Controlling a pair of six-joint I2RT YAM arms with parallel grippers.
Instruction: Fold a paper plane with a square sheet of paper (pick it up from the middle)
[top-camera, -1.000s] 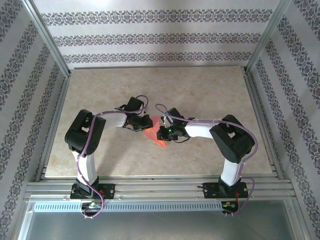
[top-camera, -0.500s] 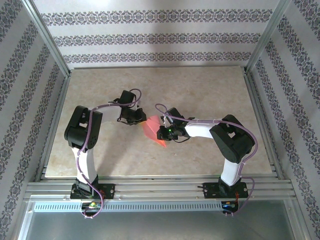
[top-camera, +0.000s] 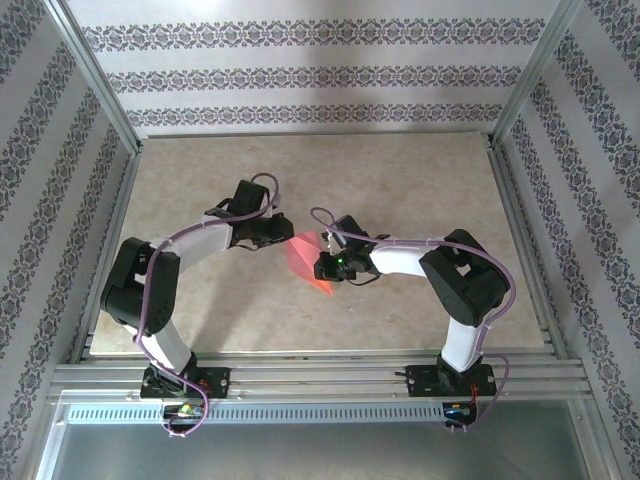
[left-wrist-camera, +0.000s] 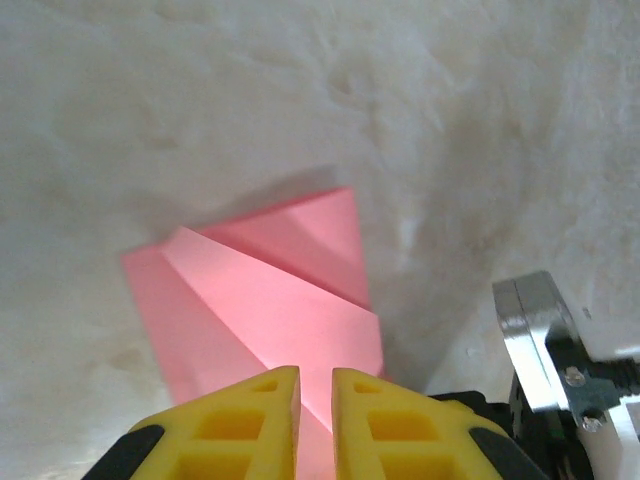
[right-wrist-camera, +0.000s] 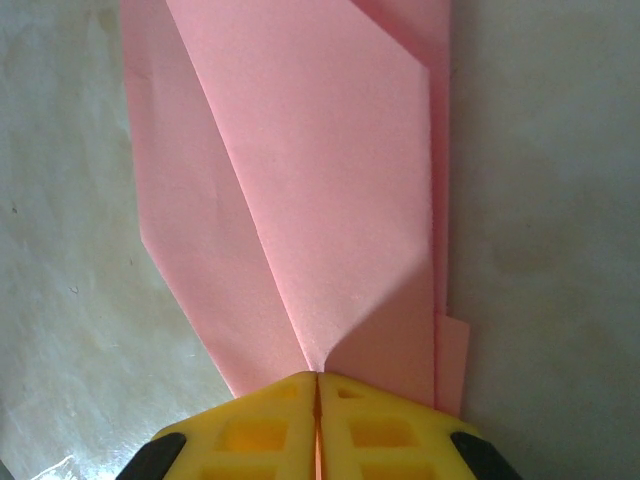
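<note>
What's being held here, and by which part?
The right end effector is shut on the folded pink paper, at the edge where its diagonal crease ends. The left end effector hovers above the paper; it grips nothing.

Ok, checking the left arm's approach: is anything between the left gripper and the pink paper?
Nothing visible does. The left gripper is right over the edge of the paper; the right gripper pinches the paper from the other side, out of the way.
</note>
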